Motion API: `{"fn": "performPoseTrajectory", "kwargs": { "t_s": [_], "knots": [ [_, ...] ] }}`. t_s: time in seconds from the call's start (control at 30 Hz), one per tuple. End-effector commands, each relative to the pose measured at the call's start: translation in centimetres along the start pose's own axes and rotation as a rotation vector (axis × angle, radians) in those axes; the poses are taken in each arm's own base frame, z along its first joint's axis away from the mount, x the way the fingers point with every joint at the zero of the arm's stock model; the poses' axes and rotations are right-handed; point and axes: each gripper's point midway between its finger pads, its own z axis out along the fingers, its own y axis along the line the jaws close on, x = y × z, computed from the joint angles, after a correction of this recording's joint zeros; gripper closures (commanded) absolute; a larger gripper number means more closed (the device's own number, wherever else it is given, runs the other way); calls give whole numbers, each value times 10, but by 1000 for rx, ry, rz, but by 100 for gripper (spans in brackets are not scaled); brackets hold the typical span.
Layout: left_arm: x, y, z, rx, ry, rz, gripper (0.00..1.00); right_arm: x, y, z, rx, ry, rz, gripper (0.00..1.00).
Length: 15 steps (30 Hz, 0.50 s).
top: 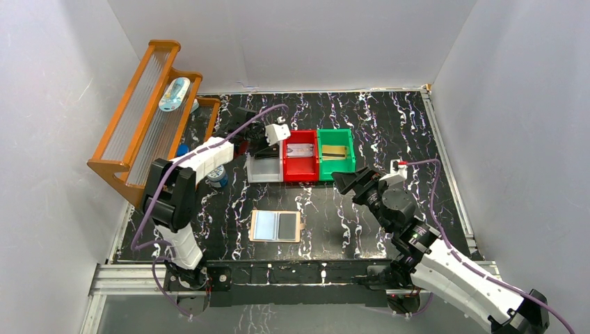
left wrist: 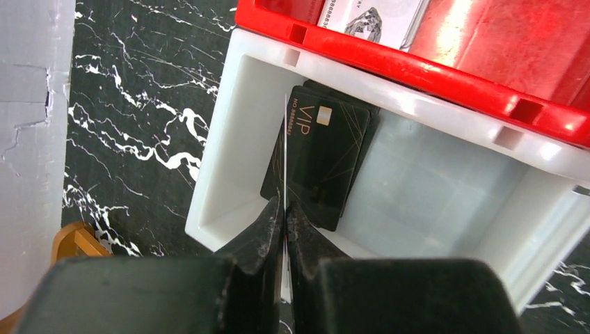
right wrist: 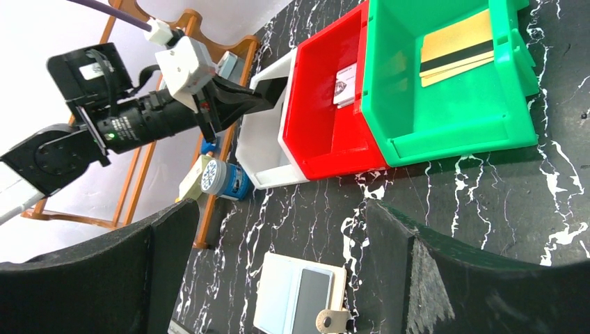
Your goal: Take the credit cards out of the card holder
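Left wrist view: left gripper (left wrist: 285, 209) clamped on a thin card (left wrist: 285, 139) held edge-on, the pale bin (left wrist: 236, 104) and a black card (left wrist: 323, 160) just beyond its fingertips; best lowered before letting go. Right gripper (top: 346, 182) gapes wide, the opened card holder (top: 277, 225) lying near its fingers, untouched.

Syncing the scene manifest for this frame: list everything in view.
card holder: 1, tan, pale blue pockets, open, near middle of the table
white bin: 1, left end of bin row
red bin: 1, middle
green bin: 1, right end
black cards: seemingly 2, in white bin
held card: 1, black, edge-on, over white bin
pale card: 1, in red bin
gold card: at least 1, black stripe, in green bin
rack: 1, orange wood, far left
jar: 1, blue, beside rack
table: black, white veins
left claw: shut on held card
right claw: open, right of card holder
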Motion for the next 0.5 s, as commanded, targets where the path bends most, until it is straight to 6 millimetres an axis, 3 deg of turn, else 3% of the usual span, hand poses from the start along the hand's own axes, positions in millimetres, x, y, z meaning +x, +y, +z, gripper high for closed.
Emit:
{"fn": "performPoseTrajectory", "kwargs": {
  "t_s": [0.0, 0.23, 0.47],
  "knots": [
    [-8, 14, 10, -38, -13, 84, 97, -26, 15, -3, -21, -82, 31, 2],
    [-5, 16, 30, -81, 12, 112, 96, -27, 11, -4, -4, -92, 30, 2],
    [3, 9, 33, -88, 36, 127, 88, -28, 7, -5, 9, -102, 31, 2]
  ]
}}
